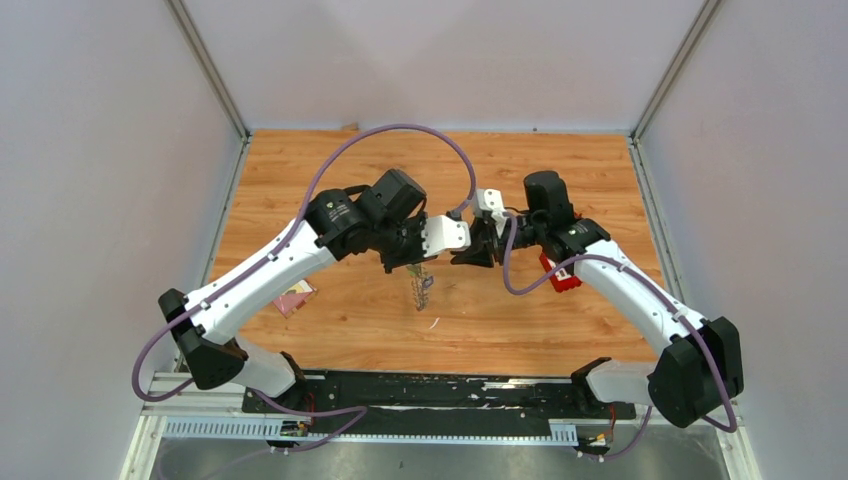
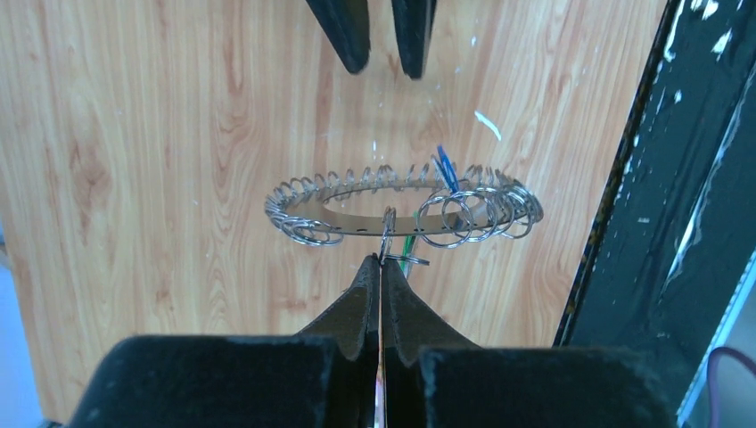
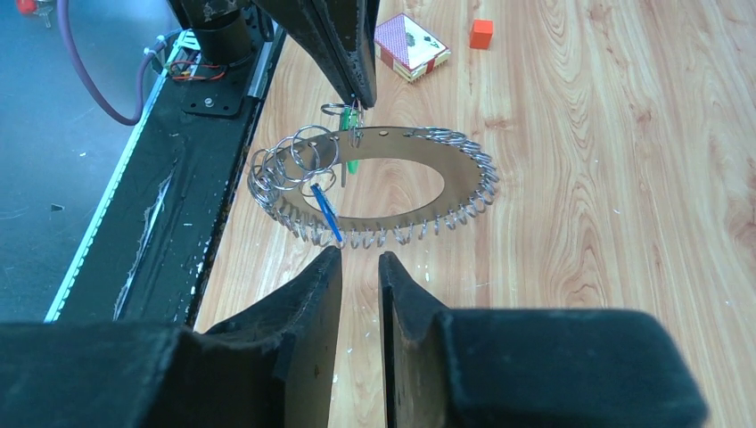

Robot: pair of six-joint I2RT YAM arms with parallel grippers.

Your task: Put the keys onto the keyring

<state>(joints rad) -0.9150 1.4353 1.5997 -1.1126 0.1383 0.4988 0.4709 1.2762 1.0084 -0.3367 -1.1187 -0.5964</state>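
Keyring gripped at its rim by the closed left gripper; right gripper narrowly parted and empty
The keyring, a flat metal annulus edged all round with small wire split rings, is held over the wood-grain table. One split ring at the rim is pinched between the tapered black fingers of the left gripper. A slim blue key and a green key hang among the rings near that grip. The right gripper is just beside the opposite rim, touching nothing

No lettering, number or brand is legible anywhere, not even on the red-patterned card box.
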